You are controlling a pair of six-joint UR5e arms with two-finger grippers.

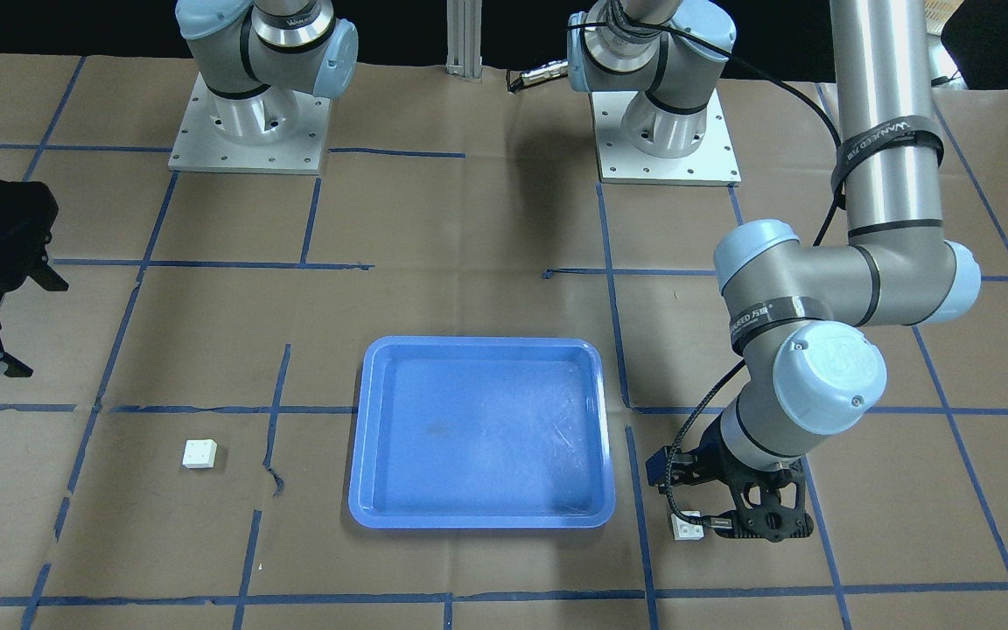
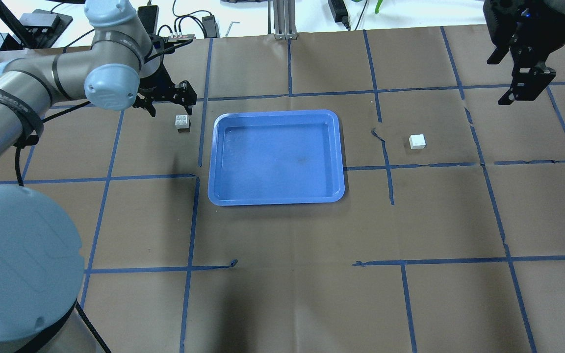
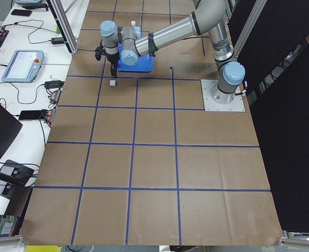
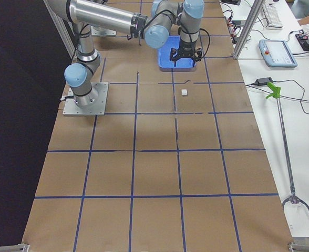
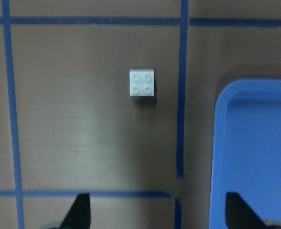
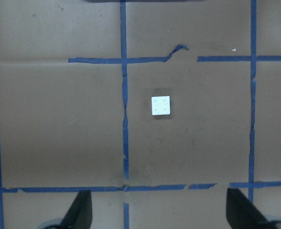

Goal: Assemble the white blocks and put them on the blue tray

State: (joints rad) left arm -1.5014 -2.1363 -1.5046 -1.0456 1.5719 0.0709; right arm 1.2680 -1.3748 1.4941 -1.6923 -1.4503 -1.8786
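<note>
papered table point(image 2: 287, 235) — left hand point(image 5: 157, 212) and right hand point(image 6: 157, 212) spread, fingertips point(image 5: 81, 210) in view.

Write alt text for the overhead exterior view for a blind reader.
An empty blue tray sits mid-table on tape-gridded brown paper. One white block lies to its left, beside the left gripper; the other lies to its right, the right gripper raised beyond it.
</note>
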